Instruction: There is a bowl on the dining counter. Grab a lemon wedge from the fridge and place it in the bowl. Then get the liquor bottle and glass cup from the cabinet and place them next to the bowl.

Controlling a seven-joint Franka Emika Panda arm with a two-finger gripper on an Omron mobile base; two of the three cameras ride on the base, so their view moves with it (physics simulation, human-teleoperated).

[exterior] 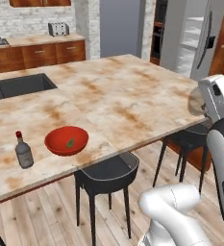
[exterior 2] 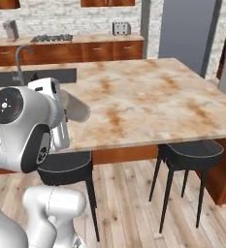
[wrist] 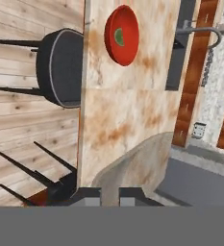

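Observation:
A red bowl stands near the front edge of the marble dining counter, with a small green lemon wedge lying inside it. Just left of the bowl a clear liquor bottle with a red cap stands upright. My gripper is shut on a translucent grey glass cup, held off to the right of the bowl, over the counter's front edge. The cup sticks out sideways from the white hand. In the hand view the bowl and the wedge lie far ahead.
Black stools are tucked under the counter's front edge. A sink with a faucet is set in the counter's far left. A steel fridge stands at the back right. Wood floor lies below.

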